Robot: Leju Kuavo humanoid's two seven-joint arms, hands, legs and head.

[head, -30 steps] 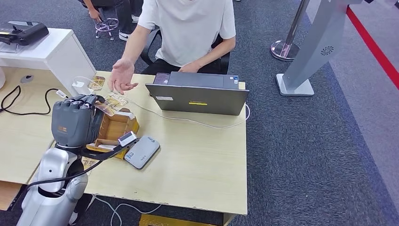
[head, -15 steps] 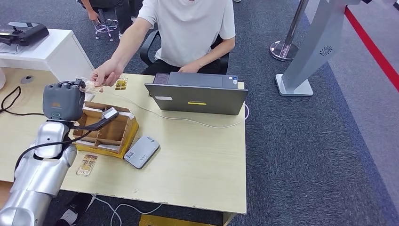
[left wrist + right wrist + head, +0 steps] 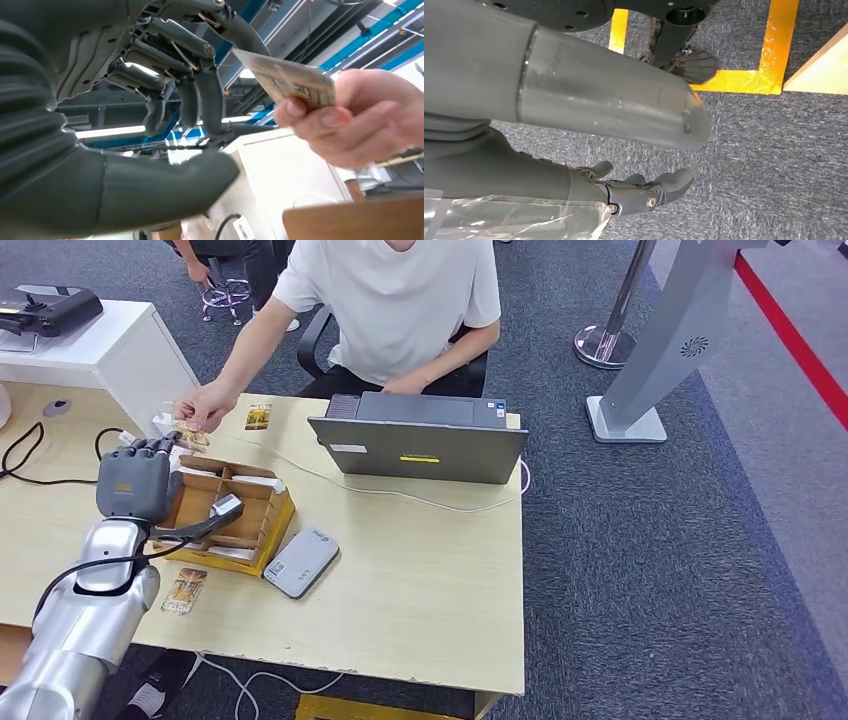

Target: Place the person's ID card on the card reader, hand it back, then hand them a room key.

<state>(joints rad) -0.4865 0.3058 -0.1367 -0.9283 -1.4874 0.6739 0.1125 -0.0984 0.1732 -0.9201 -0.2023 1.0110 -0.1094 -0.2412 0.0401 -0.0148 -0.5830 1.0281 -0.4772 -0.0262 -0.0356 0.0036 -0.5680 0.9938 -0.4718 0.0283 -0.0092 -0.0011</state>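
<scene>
Left hand (image 3: 137, 483) empty, fingers apart, raised over the box's (image 3: 262, 525) far-left corner.
Hung the right hand (image 3: 639, 192) over grey carpet, fingers loosely spread, nothing held. Sat on the desk (image 3: 420, 580): laptop (image 3: 420, 443), box, reader (image 3: 301, 562) just right of it. Pinched by the person's hand (image 3: 203, 406), card (image 3: 285, 80) just beyond the left fingertips (image 3: 212, 107).

The robot's left arm reaches forward, its left hand (image 3: 138, 483) raised with fingers (image 3: 200, 95) spread, holding nothing. Its right hand (image 3: 639, 192) hangs low, fingers loosely apart.
</scene>
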